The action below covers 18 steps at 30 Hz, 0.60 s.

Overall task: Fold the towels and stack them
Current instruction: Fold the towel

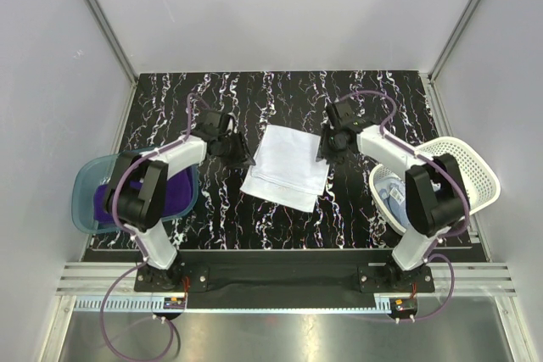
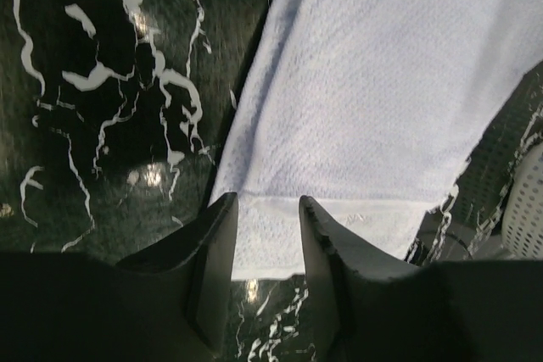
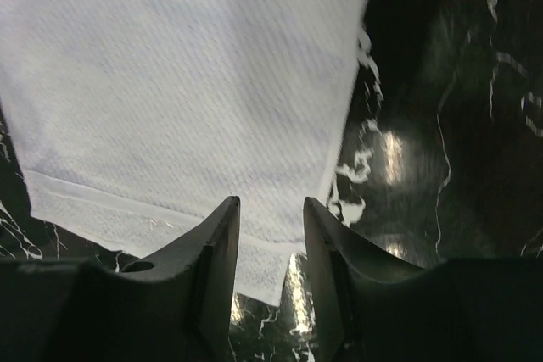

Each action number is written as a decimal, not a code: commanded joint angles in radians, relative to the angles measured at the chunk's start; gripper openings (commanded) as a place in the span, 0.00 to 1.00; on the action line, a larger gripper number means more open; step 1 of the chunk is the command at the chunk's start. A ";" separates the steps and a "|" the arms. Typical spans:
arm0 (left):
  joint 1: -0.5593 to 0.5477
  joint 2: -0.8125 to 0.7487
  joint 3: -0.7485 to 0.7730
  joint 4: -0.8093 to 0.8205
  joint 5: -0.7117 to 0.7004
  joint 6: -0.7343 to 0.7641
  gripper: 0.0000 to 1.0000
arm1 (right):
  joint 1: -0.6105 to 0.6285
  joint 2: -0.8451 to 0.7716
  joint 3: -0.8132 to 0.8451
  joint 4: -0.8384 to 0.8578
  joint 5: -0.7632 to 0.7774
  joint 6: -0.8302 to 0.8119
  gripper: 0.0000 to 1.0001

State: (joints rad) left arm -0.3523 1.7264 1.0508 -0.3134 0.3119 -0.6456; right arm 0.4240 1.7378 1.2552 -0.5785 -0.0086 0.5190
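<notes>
The white towel (image 1: 284,165) lies flat and slightly skewed at the centre of the top view, on the dark marbled desk (image 1: 170,108). It looks light, limp and thin, with a nubbly weave that should grip well. It will likely sag and crease wherever it is unsupported, so lifting it by one point would bunch it. The stitched hem (image 2: 339,209) is the firmest part. The best hold is probably two corners of one edge, pinched together and carried level so the fold lands square.

A purple towel (image 1: 170,197) sits in the teal tub (image 1: 85,188) at the left of the frame. A light blue one (image 1: 390,194) sits in the white basket (image 1: 475,167) at the right.

The left arm (image 1: 182,154) reaches forward and bends inward, its wrist tipped down at the towel's left edge. The right arm (image 1: 382,146) mirrors it at the right edge. In each wrist view the jaws stand partly apart and low over the cloth, with the hemmed edge showing in the gap between the dark fingers (image 3: 216,243). They are released, not clenched on the fabric. Whether the fingertips touch the cloth or the desk cannot be told.
</notes>
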 commanded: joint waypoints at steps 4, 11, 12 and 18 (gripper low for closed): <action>-0.031 0.068 0.077 -0.009 -0.080 0.014 0.35 | 0.006 -0.109 -0.187 0.063 0.018 0.234 0.42; -0.068 0.116 0.100 -0.038 -0.146 0.026 0.33 | 0.009 -0.123 -0.293 0.155 0.010 0.231 0.41; -0.071 0.119 0.101 -0.049 -0.167 0.030 0.33 | 0.009 -0.123 -0.316 0.184 0.010 0.230 0.41; -0.096 0.136 0.121 -0.072 -0.217 0.037 0.31 | 0.013 -0.104 -0.376 0.233 0.010 0.216 0.41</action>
State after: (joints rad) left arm -0.4385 1.8442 1.1362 -0.3767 0.1589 -0.6270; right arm 0.4252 1.6520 0.9138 -0.4160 -0.0132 0.7334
